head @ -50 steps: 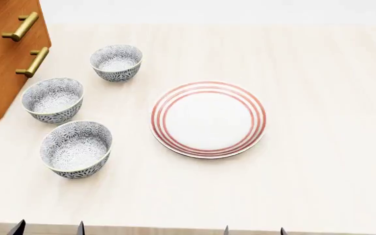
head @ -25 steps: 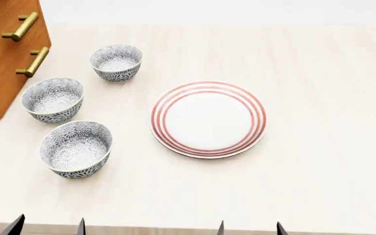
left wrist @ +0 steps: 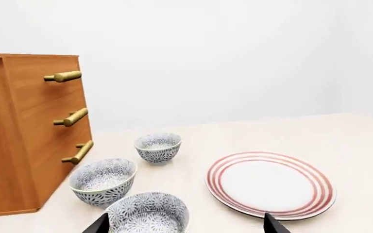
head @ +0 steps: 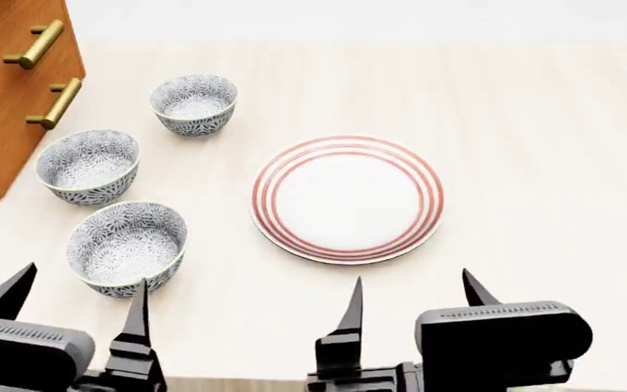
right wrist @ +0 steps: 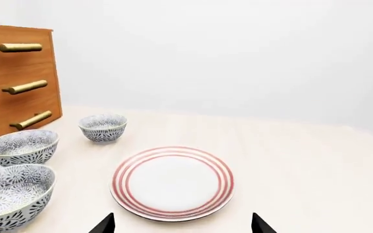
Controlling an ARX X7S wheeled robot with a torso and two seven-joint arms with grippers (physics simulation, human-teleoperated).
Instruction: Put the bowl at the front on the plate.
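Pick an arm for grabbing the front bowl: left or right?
Left. The left gripper is open with its fingers right at the front bowl. The right gripper, also open, sits below the plate, farther from that bowl, and would have to reach across.

Glossy ceramic bowl, seemingly matt table.

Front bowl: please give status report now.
Both pincers open, empty. Front bowl on table, untouched, just ahead of left pincer. Plate bare. Nothing blocking.
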